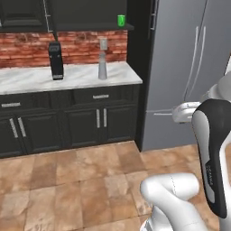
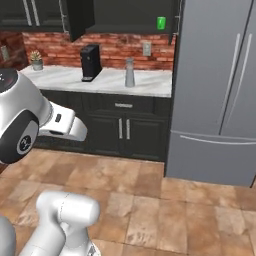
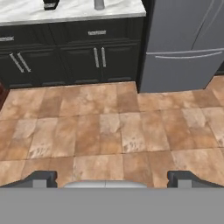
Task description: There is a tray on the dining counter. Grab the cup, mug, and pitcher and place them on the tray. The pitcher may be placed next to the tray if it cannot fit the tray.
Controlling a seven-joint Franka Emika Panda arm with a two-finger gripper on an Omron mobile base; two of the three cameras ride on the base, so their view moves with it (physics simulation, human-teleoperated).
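Pincer (image 3: 112, 177), released with its two tips wide apart, over bare floor tiles (image 3: 109, 131). At 12 o'clock, the marble surface (image 1: 76, 76) carries the grey pitcher (image 1: 103, 65), its top cut off in the hand view. A small green object (image 1: 121, 20) stands on the shelf above, too small to tell cup from mug.

Open tiled floor (image 3: 109, 127) ahead, nothing standing on it. On the marble counter (image 1: 31, 79), wide bare stretch between coffee machine (image 1: 56, 60) and pitcher (image 1: 103, 64). Blocked at right by the fridge (image 2: 215, 90).
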